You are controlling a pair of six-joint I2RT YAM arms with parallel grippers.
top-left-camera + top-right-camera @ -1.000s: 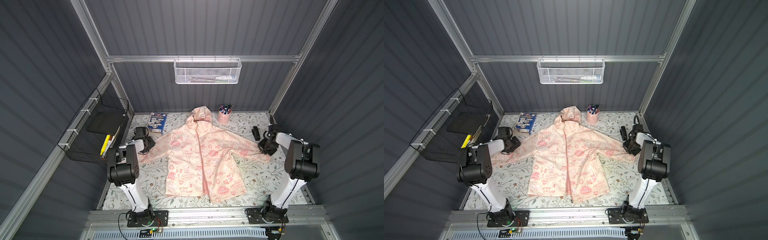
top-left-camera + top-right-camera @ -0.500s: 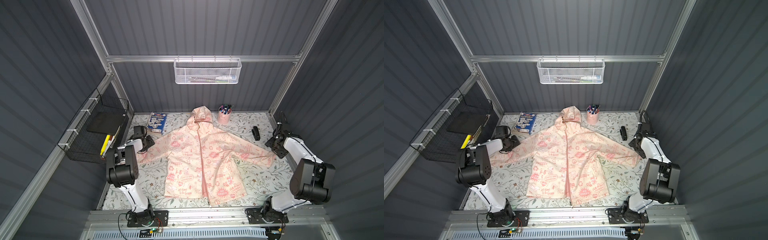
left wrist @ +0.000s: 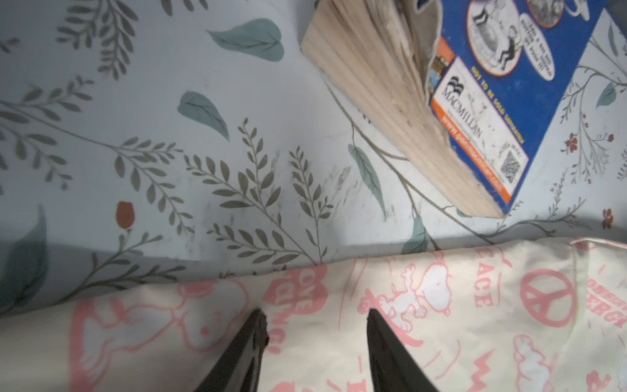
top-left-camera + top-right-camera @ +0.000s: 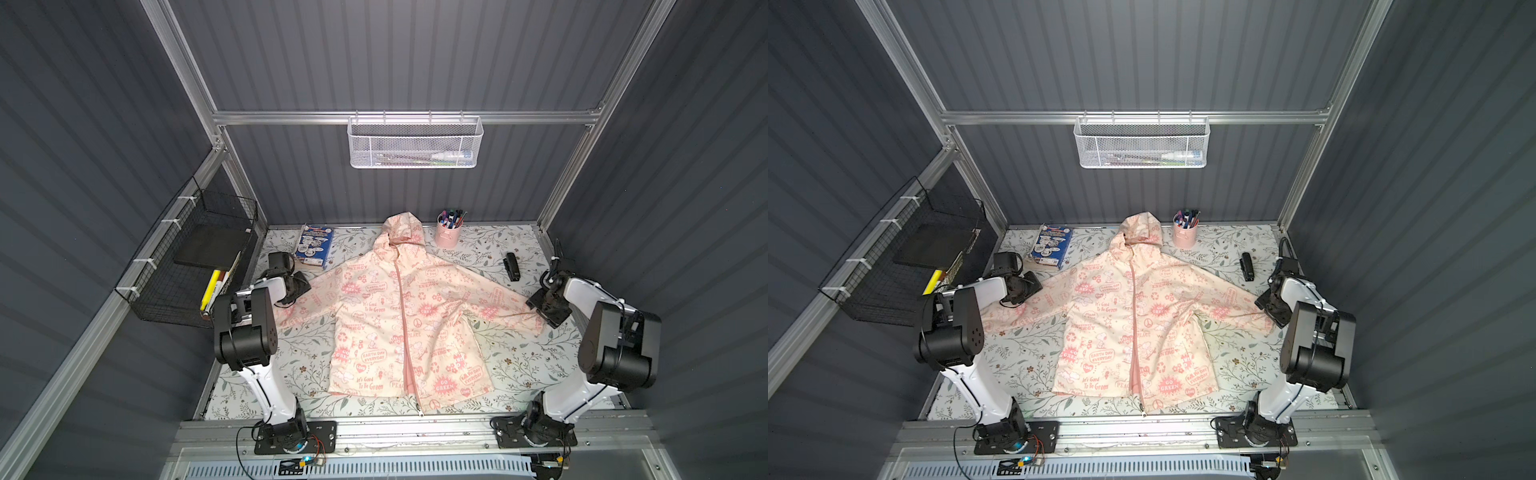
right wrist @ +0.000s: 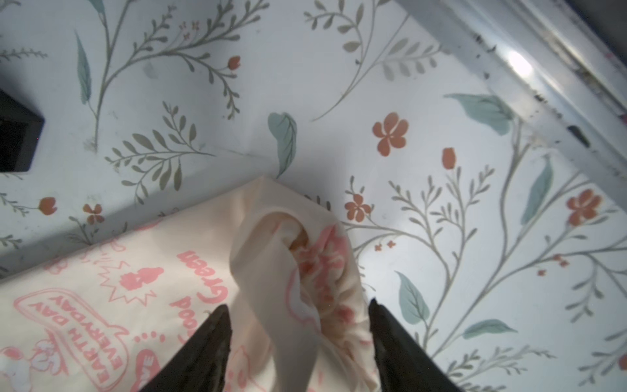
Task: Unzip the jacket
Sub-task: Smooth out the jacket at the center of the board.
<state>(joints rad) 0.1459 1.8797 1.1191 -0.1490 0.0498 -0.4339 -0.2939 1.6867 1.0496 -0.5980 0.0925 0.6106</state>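
Grey ribbed walls (image 4: 374, 54) enclose a floral surface (image 4: 519, 365). A white basket (image 4: 415, 143) hangs on the rail (image 4: 291, 117), a black basket (image 4: 174, 282) at the side.

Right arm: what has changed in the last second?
The right gripper drew the cuff of the jacket outward, then opened; its jaws now straddle the bunched cuff. Its elbow rose higher. Left gripper kept its place over the other sleeve; zipper still closed.

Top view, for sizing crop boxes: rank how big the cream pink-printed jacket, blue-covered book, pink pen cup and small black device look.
Largest to smallest:
1. cream pink-printed jacket
2. blue-covered book
3. pink pen cup
4. small black device
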